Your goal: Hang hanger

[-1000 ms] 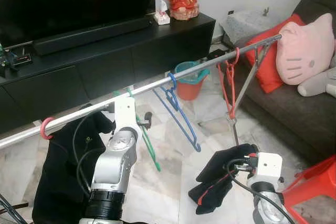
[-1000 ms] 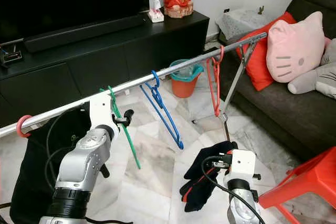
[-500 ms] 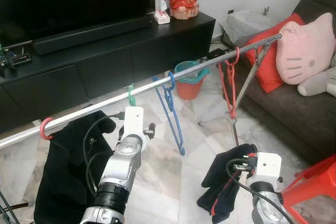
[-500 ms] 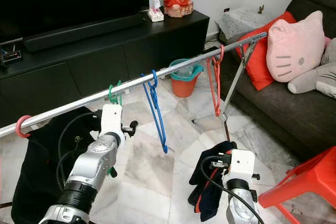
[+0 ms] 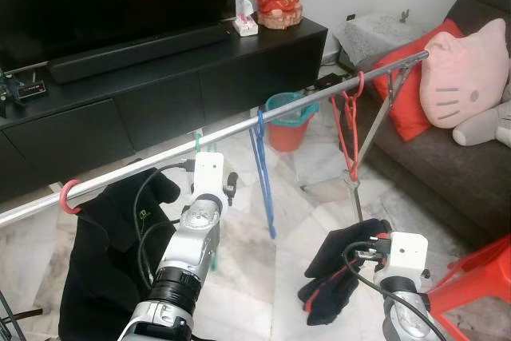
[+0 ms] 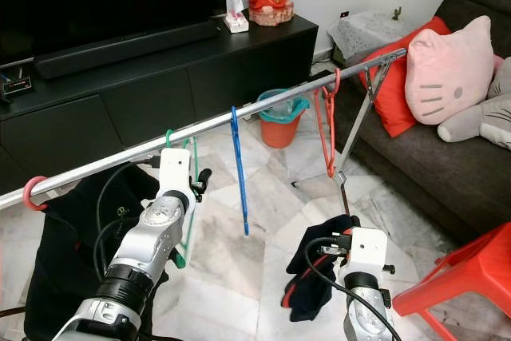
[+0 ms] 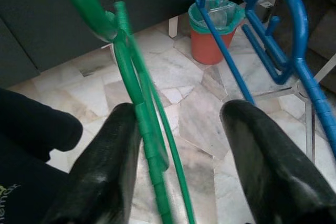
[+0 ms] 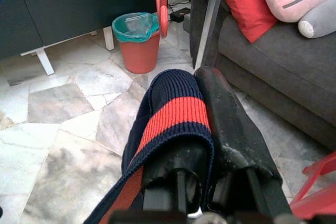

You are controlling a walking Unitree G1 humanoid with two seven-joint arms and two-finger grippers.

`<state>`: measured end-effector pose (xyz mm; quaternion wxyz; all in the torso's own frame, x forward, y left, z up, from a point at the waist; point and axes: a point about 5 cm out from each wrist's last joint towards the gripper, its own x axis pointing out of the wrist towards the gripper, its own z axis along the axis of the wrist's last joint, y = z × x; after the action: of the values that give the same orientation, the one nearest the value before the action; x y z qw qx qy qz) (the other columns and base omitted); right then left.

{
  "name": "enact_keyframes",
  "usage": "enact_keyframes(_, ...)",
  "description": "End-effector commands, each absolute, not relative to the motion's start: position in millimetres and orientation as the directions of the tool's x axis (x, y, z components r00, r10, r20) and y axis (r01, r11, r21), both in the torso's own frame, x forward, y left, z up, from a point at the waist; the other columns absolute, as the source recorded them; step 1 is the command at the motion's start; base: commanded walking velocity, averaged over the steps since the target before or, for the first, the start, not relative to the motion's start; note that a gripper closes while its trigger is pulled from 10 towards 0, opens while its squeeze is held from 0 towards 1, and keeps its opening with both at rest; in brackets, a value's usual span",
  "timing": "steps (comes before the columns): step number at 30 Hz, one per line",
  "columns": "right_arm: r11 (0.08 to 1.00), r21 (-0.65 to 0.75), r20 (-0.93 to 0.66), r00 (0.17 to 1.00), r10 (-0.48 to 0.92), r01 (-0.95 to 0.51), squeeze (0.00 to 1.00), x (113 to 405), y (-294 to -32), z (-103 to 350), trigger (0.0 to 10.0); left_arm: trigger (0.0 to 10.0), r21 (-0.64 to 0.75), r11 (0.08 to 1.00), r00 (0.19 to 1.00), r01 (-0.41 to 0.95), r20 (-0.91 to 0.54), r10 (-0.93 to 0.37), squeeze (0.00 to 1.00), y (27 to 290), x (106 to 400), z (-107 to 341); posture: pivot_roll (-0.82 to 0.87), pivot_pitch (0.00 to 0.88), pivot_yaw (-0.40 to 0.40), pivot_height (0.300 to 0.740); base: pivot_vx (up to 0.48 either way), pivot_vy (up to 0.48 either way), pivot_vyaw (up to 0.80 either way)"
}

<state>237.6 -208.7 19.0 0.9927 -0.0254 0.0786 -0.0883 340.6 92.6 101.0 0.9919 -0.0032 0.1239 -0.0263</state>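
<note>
Left wrist view shows my left gripper (image 7: 181, 166) with its fingers (image 7: 107, 166) spread apart around the green hanger (image 7: 139, 124), whose stem runs just beside one finger; whether it touches, I cannot tell. From the head camera, that green hanger's hook sits over the metal rail (image 5: 239, 127), and my left arm reaches up just below it. Next along the rail hangs a blue hanger (image 5: 262, 169), seen almost edge-on, and further towards the sofa (image 5: 447, 165) a red hanger (image 5: 350, 129). At the rail's near end a pink hook (image 5: 70, 196) carries a black garment (image 5: 112, 253).

My right gripper (image 8: 202, 103) is low, above the marble floor (image 5: 255, 277), clamped on a navy sock with a red stripe (image 8: 173, 116), folded over one finger.

Behind the rail stand a black TV cabinet (image 5: 160, 77) and an orange bin with a green liner (image 5: 289, 121). A pink cat cushion (image 5: 467, 77) rests on the sofa.
</note>
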Motion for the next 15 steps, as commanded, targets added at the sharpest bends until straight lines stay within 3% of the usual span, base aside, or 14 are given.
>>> enact_keyframes(1,0.983,-0.053,-0.127,0.976,-0.179,0.173,0.0,242.0,-208.5,25.2,10.0,0.0,-0.008,0.998,0.968,0.065,-0.241,-0.064,0.0,90.6,342.6,101.7,-0.13,0.0,-0.007,0.74,0.0,0.0,0.0)
enact_keyframes(15,0.984,-0.051,-0.126,0.976,-0.178,0.173,0.0,242.7,-208.8,25.6,10.0,0.0,0.017,0.998,0.971,0.057,-0.232,-0.052,0.0,91.1,343.9,100.6,-0.13,0.0,-0.01,0.74,0.0,0.0,0.0)
